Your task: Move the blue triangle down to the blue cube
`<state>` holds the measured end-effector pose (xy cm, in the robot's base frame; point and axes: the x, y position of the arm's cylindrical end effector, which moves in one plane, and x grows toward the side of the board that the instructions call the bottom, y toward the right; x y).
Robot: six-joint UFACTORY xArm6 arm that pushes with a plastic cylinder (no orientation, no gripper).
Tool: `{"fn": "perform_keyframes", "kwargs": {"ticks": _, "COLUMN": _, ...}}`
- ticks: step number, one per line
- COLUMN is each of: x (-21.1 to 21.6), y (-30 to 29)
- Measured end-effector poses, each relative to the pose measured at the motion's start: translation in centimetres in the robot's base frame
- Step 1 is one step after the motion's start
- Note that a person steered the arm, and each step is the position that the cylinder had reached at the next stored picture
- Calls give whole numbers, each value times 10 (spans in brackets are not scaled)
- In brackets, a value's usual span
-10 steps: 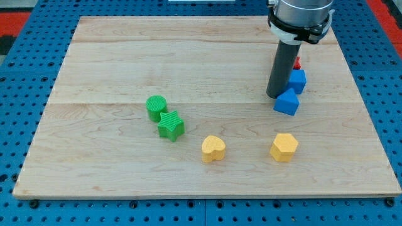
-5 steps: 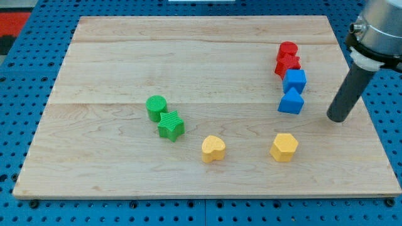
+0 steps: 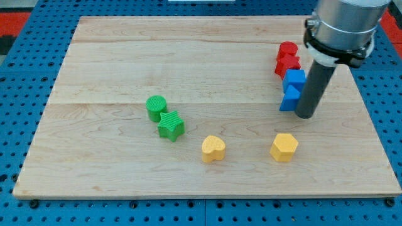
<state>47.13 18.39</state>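
Tip (image 3: 304, 115) is being held vs. the blue triangle's (image 3: 289, 100) right side; rod only, so no jaws to be apart or together.

Blue triangle is sitting just below the blue cube (image 3: 293, 80), touching it, partly hidden by the rod. Red blocks (image 3: 287, 58) are stacked above the cube near the board's (image 3: 125, 56) right edge. Green cylinder (image 3: 156, 107) & green star (image 3: 171, 125) are touching mid-board; yellow heart (image 3: 213, 149) & yellow hexagon (image 3: 284, 147) are lying apart near the view's bottom.
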Motion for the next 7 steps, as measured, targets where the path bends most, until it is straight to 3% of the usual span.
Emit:
{"fn": "perform_keyframes", "kwargs": {"ticks": 2, "x": 6, "y": 1}}
{"fn": "perform_keyframes", "kwargs": {"ticks": 3, "x": 31, "y": -6}}
{"fn": "perform_keyframes", "kwargs": {"ticks": 4, "x": 11, "y": -74}}
{"fn": "perform_keyframes", "kwargs": {"ticks": 5, "x": -10, "y": -85}}
{"fn": "perform_keyframes", "kwargs": {"ticks": 7, "x": -11, "y": -35}}
